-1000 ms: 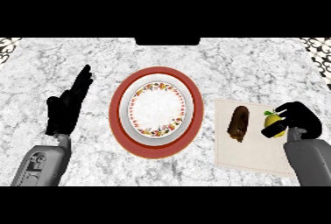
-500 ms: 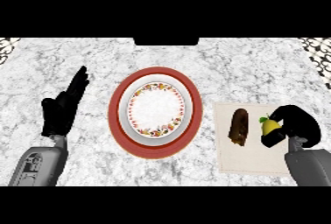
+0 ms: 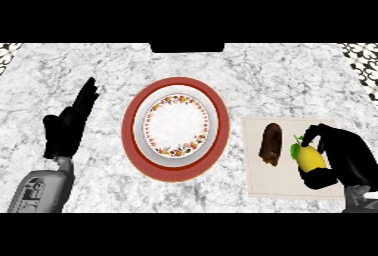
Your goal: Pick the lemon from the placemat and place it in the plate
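A yellow lemon (image 3: 310,157) with a small green leaf is held just above the beige placemat (image 3: 284,185) at the right. My right hand (image 3: 345,161) curls round it from the right, fingers and thumb closed on the fruit. The plate (image 3: 176,126), white with a floral border and a wide red rim, sits at the middle of the marble counter, left of the placemat. My left hand (image 3: 68,127) rests open at the left, fingers straight and pointing up, well apart from the plate.
A dark brown oblong object (image 3: 272,144) lies on the placemat just left of the lemon, between it and the plate. A patterned floor shows at the top corners, and a dark block (image 3: 187,47) sits at the counter's far edge.
My right hand has closed further round the lemon and lifted it off the placemat. The left hand shifted slightly left and down.
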